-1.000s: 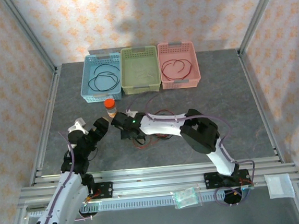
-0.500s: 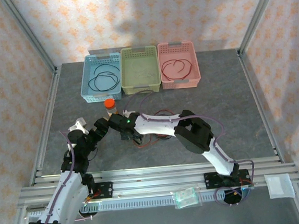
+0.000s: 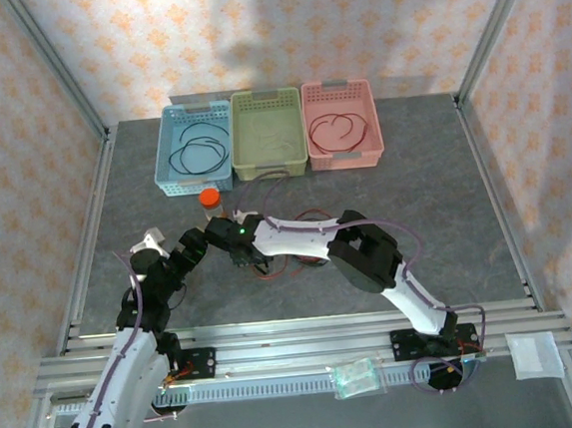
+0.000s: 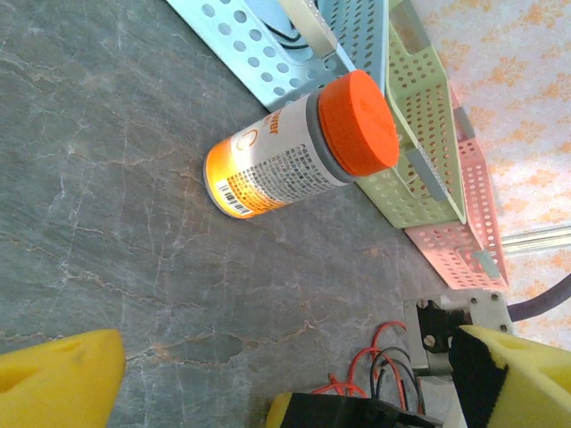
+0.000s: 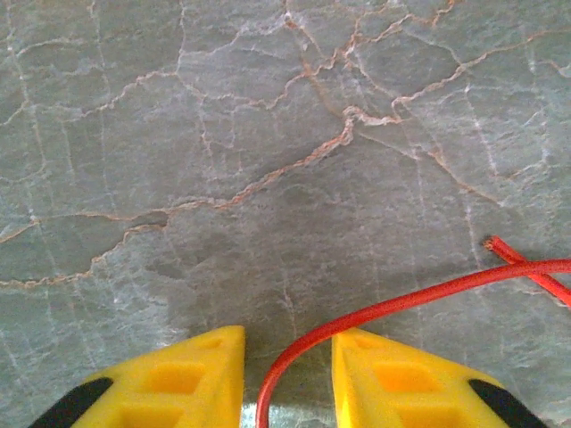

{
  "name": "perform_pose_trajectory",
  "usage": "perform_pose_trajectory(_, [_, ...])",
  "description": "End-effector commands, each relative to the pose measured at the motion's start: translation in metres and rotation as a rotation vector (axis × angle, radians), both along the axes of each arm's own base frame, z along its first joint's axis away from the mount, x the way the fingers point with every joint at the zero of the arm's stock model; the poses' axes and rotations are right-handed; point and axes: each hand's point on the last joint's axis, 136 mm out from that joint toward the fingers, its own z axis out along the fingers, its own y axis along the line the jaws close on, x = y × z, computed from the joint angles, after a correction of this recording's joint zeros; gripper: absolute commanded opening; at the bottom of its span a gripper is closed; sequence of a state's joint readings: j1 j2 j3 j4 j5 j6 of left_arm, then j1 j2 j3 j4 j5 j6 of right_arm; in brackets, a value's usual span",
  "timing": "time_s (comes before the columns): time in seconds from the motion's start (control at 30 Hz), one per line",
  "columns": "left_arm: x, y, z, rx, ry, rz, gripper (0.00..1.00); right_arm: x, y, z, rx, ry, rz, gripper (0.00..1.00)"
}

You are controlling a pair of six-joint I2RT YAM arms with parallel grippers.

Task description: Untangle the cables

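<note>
Cables (image 3: pixel 305 255) are mostly sitting in a messy red and black pile on the grey marble-look table (image 3: pixel 445 200), right under the right arm, near the middle. One black loop lies in the blue basket (image 3: pixel 166 154) and a dark red loop lies in the pink basket (image 3: pixel 374 126), with the green basket (image 3: pixel 242 138) between the two along the far edge. Right gripper (image 5: pixel 287 374) is pointing down at the table with a red wire (image 5: pixel 410 299) running up between its yellow fingertips (image 5: pixel 178 379). The jaws are fairly close together, but there's a visible gap on each side of the wire, so it's not pinched, just straddled. The wire curves off to the right, where a second red strand crosses it. Left gripper (image 4: pixel 285 383) is spread wide with nothing in it, its yellow pads (image 4: pixel 53 379) sitting at opposite corners of its own camera view. It's aimed at an orange-capped bottle (image 4: pixel 303 147) that stands upright on the table just in front of the blue and green baskets, and not touching them as far as I can tell.
</note>
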State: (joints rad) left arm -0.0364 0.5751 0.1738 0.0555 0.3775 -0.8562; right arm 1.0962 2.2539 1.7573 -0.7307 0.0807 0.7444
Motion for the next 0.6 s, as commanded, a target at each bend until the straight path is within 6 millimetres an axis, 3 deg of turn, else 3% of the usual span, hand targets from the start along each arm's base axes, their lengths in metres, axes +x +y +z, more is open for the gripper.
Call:
perform_pose_trajectory(0.0, [0.003,0.003,0.010,-0.006,-0.051,0.020,0.94,-0.014,-0.015,-0.027,-0.045,0.051,-0.006,0.26])
perform_pose_trajectory(0.3, [0.004,0.011,-0.002,0.021,0.012,0.058,0.95,-0.010,-0.020,-0.012,0.027,0.047,-0.031,0.07])
perform_pose_trajectory(0.47, [0.007,0.010,0.000,0.046,0.017,0.044,0.96,-0.008,-0.007,0.030,0.152,0.007,-0.010,0.00])
perform_pose_trajectory(0.57, [0.008,0.011,0.001,0.068,0.026,0.035,0.96,-0.003,-0.002,0.071,0.253,-0.055,0.000,0.00])
